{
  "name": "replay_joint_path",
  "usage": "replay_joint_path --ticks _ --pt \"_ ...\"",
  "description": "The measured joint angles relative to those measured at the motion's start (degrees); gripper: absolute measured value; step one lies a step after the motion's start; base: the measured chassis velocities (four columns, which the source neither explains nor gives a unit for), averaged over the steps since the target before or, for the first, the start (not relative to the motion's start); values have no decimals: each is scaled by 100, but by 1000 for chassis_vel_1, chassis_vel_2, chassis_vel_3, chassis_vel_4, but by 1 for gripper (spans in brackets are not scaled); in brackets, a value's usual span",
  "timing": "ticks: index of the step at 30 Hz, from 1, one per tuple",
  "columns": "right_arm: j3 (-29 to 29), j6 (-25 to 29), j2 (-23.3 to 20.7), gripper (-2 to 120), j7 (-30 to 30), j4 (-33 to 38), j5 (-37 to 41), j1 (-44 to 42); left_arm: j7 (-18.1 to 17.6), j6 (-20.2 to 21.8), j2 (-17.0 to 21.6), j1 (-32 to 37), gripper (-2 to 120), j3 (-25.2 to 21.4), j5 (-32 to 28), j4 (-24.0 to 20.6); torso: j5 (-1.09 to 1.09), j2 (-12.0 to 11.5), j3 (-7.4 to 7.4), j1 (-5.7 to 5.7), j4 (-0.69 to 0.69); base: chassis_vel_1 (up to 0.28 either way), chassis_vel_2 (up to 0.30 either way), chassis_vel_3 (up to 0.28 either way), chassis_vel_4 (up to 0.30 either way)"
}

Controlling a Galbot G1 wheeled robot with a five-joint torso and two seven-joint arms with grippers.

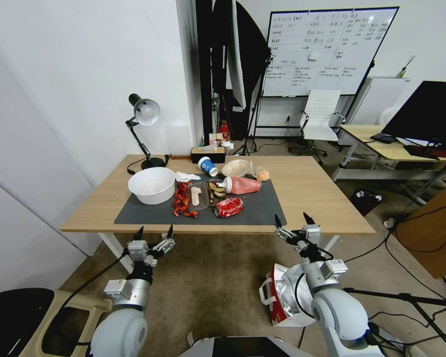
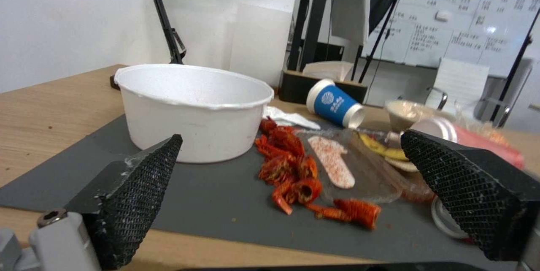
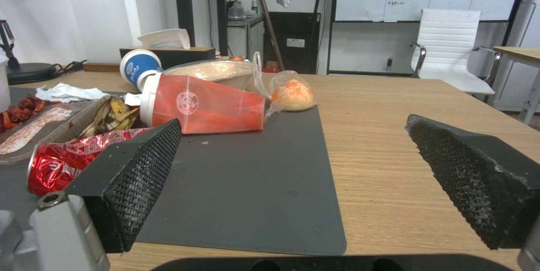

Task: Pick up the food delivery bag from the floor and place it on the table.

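text: none legible | whiteboard (image 1: 327, 49) writing: too small

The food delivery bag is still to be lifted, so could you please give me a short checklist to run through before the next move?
1. Food delivery bag located: on the floor beside the right arm, ok.
2. Right gripper free: jaws open, nothing held, ok.
3. Left gripper free: jaws open, nothing held, ok.
4. Strap handles reachable: cannot tell, the arm covers part of the bag.
5. Landing spot on the table: bare wood right of the dark mat, ok.
6. Crushed red can clear of that spot: ok.
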Motion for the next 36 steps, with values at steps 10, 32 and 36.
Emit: replay_joint_path --ticks 10,32,36 --pt "5 15 26 100 1 -2 41 -23 106 -185 371 -130 100 -259 -793 150 -1 -145 -80 -65 1 0 0 0 0" --pt "7 -129 51 100 135 64 150 -71 29 -272 376 66 100 -234 -463 129 -1 -801 -449 -352 1 0 0 0 0" --pt "-12 -207 86 100 158 110 142 -130 38 -288 396 56 100 -245 -458 159 -1 -905 -509 -396 1 0 0 0 0"
